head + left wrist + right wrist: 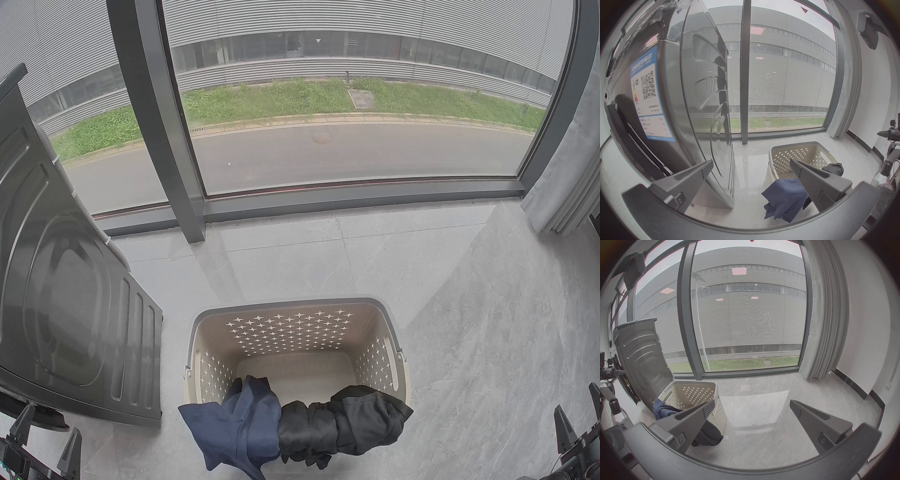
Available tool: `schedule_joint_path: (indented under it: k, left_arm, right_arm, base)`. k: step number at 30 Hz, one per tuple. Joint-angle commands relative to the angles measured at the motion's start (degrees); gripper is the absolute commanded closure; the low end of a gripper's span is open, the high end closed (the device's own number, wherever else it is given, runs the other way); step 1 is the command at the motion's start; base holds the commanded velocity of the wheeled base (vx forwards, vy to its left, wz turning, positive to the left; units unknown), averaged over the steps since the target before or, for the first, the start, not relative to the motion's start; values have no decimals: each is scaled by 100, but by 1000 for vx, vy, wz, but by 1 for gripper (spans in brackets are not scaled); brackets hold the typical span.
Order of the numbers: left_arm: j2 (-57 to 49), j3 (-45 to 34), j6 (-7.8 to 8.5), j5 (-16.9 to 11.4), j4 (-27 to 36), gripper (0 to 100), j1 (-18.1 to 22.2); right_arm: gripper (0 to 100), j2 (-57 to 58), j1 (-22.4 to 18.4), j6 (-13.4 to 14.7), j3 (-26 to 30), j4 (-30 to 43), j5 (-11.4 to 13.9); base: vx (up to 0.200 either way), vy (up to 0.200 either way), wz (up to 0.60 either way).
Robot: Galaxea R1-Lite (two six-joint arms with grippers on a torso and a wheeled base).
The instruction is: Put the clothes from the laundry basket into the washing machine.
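A beige laundry basket [290, 328] stands on the floor in front of me. A navy garment [237, 425] and a black garment [347, 422] hang over its near rim. The washing machine's grey side panel stands at the left. My left gripper [50, 425] sits low at the left, beside the washing machine, open and empty. My right gripper [576, 403] is low at the right, open and empty, well clear of the basket. The left wrist view has the left gripper [751, 165], the basket [793, 156], the navy garment [784, 200] and the side panel.
Grey tiled floor [437, 281] spreads around the basket up to a tall window [350, 125] with a dark post [156, 125]. A grey curtain [562, 187] hangs at the right. From the right wrist I see my right gripper [751, 405], the basket [690, 394] and bare floor.
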State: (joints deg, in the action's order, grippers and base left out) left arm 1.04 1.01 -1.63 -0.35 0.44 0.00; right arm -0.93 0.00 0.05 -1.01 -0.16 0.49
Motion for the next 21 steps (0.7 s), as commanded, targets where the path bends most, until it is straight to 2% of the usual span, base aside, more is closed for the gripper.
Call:
schedule_joint_path:
  k: [1, 2, 11, 21]
  left_arm:
    - [-60, -84, -4, 0, 0, 0, 0]
    - [-60, -84, -4, 0, 0, 0, 0]
    - [-60, -84, -4, 0, 0, 0, 0]
    - [-60, -84, -12, 0, 0, 0, 0]
  right_arm:
    - [0, 93, 0, 4, 101, -2, 4]
    - [0, 93, 0, -5, 101, -2, 4]
    - [0, 93, 0, -5, 101, -2, 4]
    - [0, 93, 0, -5, 101, -2, 4]
  base:
    - [0, 0, 0]
    - [0, 0, 0]
    - [200, 0, 0]
    - [0, 0, 0]
